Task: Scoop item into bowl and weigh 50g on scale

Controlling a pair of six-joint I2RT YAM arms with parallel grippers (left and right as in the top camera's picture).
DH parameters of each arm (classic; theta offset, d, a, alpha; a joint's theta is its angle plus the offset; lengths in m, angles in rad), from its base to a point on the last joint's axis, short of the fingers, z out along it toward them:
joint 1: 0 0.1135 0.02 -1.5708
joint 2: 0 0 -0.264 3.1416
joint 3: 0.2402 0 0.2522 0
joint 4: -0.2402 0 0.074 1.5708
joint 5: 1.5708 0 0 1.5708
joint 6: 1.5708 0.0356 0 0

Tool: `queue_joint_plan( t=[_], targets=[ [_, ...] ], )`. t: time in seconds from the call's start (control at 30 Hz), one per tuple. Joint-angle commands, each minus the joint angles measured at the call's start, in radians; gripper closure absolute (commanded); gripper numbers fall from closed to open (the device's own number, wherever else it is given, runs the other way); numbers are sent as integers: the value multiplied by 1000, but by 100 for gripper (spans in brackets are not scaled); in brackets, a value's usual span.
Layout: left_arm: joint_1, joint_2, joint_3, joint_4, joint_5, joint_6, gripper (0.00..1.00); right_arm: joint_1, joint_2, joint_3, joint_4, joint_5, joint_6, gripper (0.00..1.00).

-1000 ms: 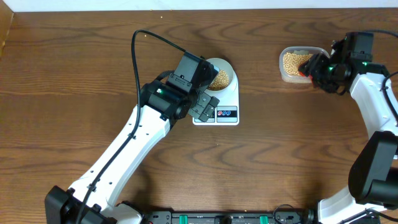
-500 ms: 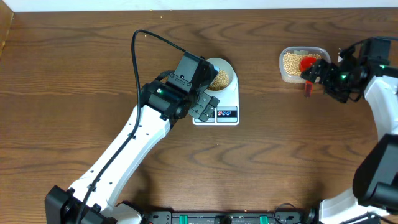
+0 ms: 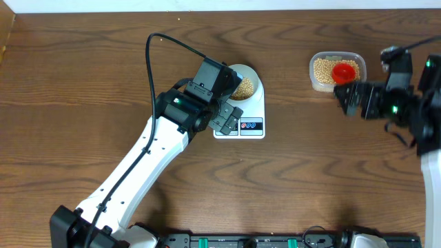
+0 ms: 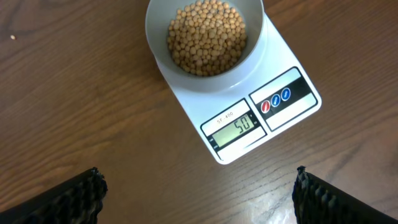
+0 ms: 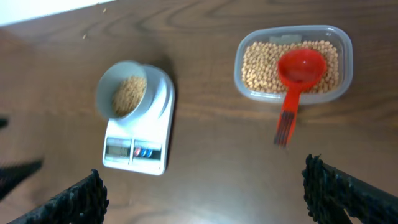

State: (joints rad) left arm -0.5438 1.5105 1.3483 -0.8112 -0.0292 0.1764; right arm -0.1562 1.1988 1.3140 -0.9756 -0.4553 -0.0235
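Note:
The pale bowl (image 3: pixel 256 77) stands on the white scale (image 3: pixel 251 126), and tan beans (image 3: pixel 244 87) fill it. In the left wrist view the bowl (image 4: pixel 250 67) of beans (image 4: pixel 205 36) sits on the scale (image 4: pixel 205 102), whose display reads 50. My left gripper (image 3: pixel 225 118) hovers over the scale's front edge, open and empty (image 4: pixel 199 199). My right gripper (image 3: pixel 346 98) is open and empty (image 5: pixel 205 193), just in front of the clear tub. The right wrist view shows the bowl (image 5: pixel 104 93) and scale (image 5: pixel 155 127) further off.
A clear plastic tub (image 3: pixel 315 83) of beans stands at the back right. A red scoop (image 3: pixel 344 71) lies in it, its handle sticking out over the front rim (image 5: pixel 286 121). The tub's wall (image 5: pixel 239 76) shows in the right wrist view.
My right gripper let go of the red scoop, which now rests in the tub, and pulled back towards the front right. The left arm has not moved.

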Motion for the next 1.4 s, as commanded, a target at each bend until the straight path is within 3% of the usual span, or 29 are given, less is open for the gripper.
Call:
queue_joint_plan(
  t=[0.0, 0.33, 0.73, 0.93, 1.37],
  targets=[
    [4, 1, -8, -4, -5, -9, 2, 32, -97, 13, -58, 40, -37, 1],
    [4, 1, -8, -4, -5, -9, 2, 35, -272, 13, -247, 74, -38, 1],
    [4, 1, -8, -4, -5, -9, 2, 41, -316, 3, -228, 137, -93, 1],
    [4, 1, -8, -4, -5, -9, 2, 42, -415, -137, -24, 136, -121, 1],
    [4, 1, -8, -4, -5, -9, 2, 119, -854, -769, 558, 265, -139, 1]
  ],
)
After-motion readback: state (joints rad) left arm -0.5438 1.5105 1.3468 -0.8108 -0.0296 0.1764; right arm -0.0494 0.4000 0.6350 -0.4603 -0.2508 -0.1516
